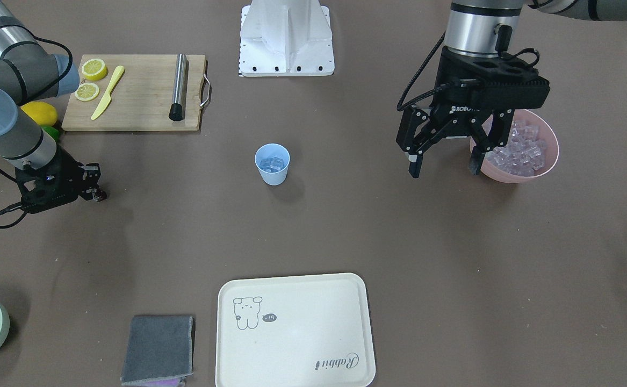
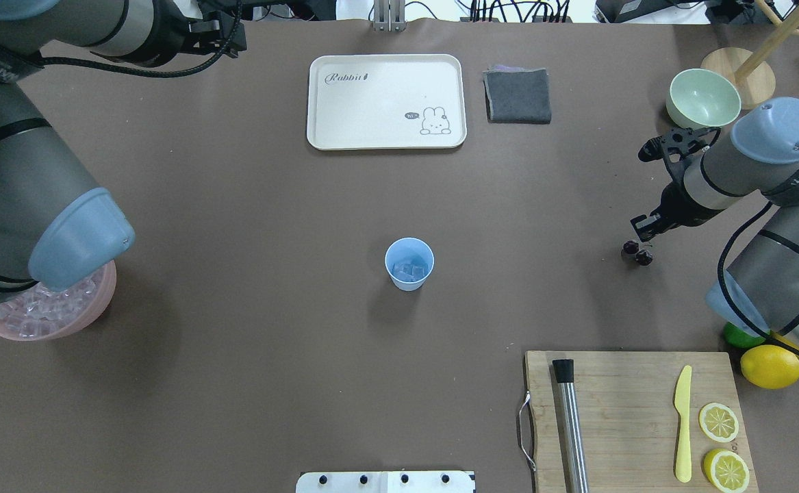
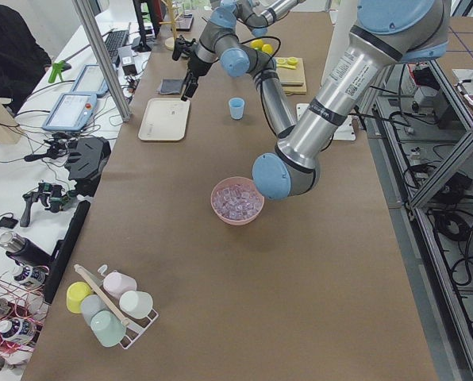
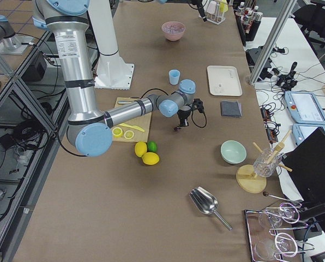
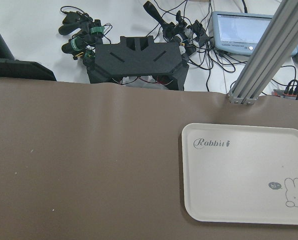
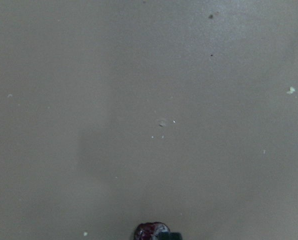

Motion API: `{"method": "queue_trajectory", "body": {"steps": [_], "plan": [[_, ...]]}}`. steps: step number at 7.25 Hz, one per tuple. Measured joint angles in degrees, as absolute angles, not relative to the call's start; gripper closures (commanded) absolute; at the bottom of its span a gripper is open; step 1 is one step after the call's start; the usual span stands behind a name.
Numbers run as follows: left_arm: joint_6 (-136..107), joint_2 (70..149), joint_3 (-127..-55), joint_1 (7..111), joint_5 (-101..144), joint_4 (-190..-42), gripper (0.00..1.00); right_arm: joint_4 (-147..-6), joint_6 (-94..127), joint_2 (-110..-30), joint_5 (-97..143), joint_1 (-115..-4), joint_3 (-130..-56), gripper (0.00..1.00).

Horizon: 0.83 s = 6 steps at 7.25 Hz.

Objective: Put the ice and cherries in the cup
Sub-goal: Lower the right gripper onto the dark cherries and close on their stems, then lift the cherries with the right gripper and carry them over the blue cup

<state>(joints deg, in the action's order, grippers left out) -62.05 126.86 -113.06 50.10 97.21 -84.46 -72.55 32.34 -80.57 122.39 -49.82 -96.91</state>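
The light blue cup [image 1: 273,167] stands mid-table with a few ice cubes [image 1: 271,163] in it; it also shows in the overhead view [image 2: 409,266]. More ice [image 1: 523,151] fills the pink bowl [image 1: 554,156]. My left gripper [image 1: 445,167] hangs open and empty high over the table, clear of the bowl. The dark red cherries [image 2: 637,253] are low over the table, right of the cup in the overhead view. My right gripper [image 2: 643,229] points straight down, its tips at the cherries [image 1: 99,195], and looks shut on them. The right wrist view shows a cherry [image 6: 150,232] at its bottom edge.
A wooden cutting board [image 2: 632,383] holds two lemon halves [image 2: 718,422], a yellow knife [image 2: 682,424] and a steel muddler [image 2: 569,424]. Two whole lemons [image 2: 770,366] and a lime [image 2: 738,335] lie beside it. A cream tray [image 2: 385,103], a grey cloth [image 2: 517,96] and a pale green bowl [image 2: 704,99] sit at the far side.
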Motion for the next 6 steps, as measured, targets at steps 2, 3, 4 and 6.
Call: {"method": "queue_trajectory", "body": {"steps": [2, 3, 4, 6], "plan": [[-62.05, 126.82, -113.03, 50.15, 97.27, -84.46, 0.02, -74.45, 32.87, -80.25, 124.54, -51.93, -101.04, 1.00], [-61.94, 126.73, -113.03, 50.39, 97.33, -84.46, 0.02, -76.20, 33.95, -78.71, 126.75, -53.19, -102.93, 1.00], [-60.36, 126.51, -113.00, 51.32, 98.54, -84.33, 0.02, -77.16, 37.81, -75.38, 127.96, -53.50, -103.93, 1.00], [-51.69, 123.87, -112.72, 55.29, 104.13, -83.68, 0.02, -77.70, 48.09, -67.96, 127.74, -51.24, -104.35, 1.00]]}}
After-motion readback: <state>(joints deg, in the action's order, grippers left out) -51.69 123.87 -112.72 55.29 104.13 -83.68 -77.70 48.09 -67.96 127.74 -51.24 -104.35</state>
